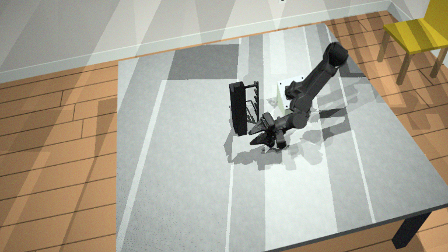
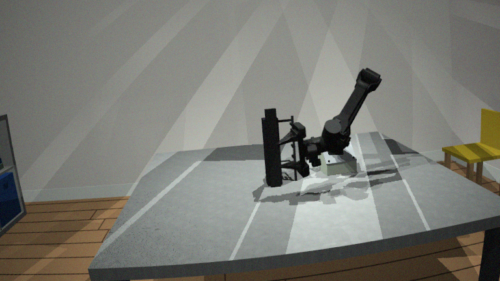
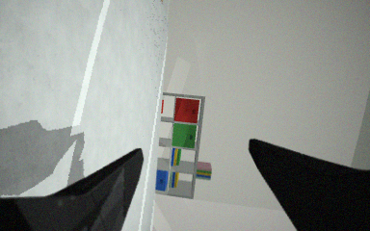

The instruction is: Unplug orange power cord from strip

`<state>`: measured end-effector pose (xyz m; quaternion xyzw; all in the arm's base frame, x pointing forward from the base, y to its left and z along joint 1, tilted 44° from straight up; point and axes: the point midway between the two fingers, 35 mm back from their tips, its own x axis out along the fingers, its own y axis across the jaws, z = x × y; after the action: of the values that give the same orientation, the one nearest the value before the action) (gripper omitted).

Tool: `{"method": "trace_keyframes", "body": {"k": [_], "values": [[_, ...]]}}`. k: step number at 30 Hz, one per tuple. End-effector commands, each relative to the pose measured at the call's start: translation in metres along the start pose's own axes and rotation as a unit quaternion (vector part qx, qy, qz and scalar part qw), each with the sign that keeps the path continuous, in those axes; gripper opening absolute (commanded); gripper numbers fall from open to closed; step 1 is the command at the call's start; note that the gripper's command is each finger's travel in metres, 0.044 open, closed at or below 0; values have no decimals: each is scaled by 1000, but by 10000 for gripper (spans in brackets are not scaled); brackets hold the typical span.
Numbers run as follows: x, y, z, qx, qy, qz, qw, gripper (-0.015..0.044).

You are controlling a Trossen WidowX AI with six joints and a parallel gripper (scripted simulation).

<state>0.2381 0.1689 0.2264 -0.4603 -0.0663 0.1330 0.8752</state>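
Table top (image 1: pixel 185 170): matt grey, faintly speckled, stone-like finish. Floor (image 1: pixel 49 143): warm brown wood planks, low sheen. Robot arm (image 1: pixel 314 84): matt black, smooth. Upright strip (image 1: pixel 238 108): matt black, smooth. Chair (image 1: pixel 419 31): yellow seat, wood legs.
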Motion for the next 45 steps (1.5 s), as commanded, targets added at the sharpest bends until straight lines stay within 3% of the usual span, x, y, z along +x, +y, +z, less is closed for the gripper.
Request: {"method": "trace_keyframes", "body": {"k": [1,9,17,24,31,37,45], "values": [[0,0,0,1,1,0,1000,374],[33,-12,-16,75,54,18,996,164],[78,-35,-60,216,153,32,964,160],[107,-59,-116,360,246,22,900,160],[115,-84,-180,504,336,-10,796,160],[106,-99,-238,619,406,-47,670,160],[76,-53,-299,711,518,-35,474,160]]}}
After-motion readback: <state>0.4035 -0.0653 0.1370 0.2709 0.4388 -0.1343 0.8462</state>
